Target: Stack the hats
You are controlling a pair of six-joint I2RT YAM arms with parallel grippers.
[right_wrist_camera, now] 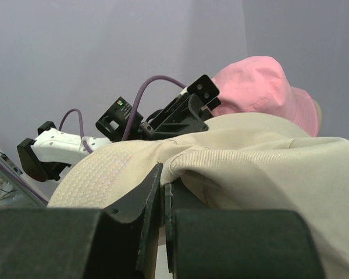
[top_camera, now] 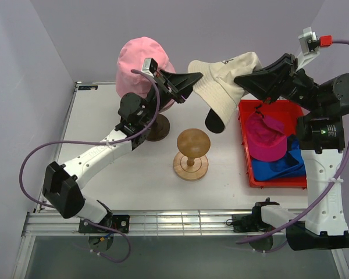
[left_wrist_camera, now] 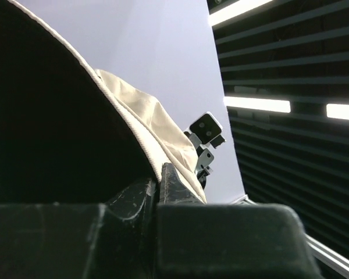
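The beige bucket hat [top_camera: 225, 81] hangs in the air at the back of the table, held from both sides. My left gripper [top_camera: 191, 82] is shut on its left brim, and in the left wrist view the jaws [left_wrist_camera: 159, 175] pinch the stitched edge of the beige hat [left_wrist_camera: 157, 122]. My right gripper [top_camera: 241, 79] is shut on the hat's right side, with a fold of beige fabric [right_wrist_camera: 250, 157] caught between its jaws [right_wrist_camera: 164, 177]. The light pink bucket hat [top_camera: 141, 63] sits high on a stand just left of the left gripper. The magenta cap [top_camera: 265, 137] lies on the blue cap [top_camera: 286, 166].
A red tray [top_camera: 276, 181] at the right holds the two caps. A small round brown wooden stand [top_camera: 192, 152] is mid-table, below the hanging hat. A dark round base [top_camera: 158, 127] carries the pink hat. Purple walls close in at the left and back.
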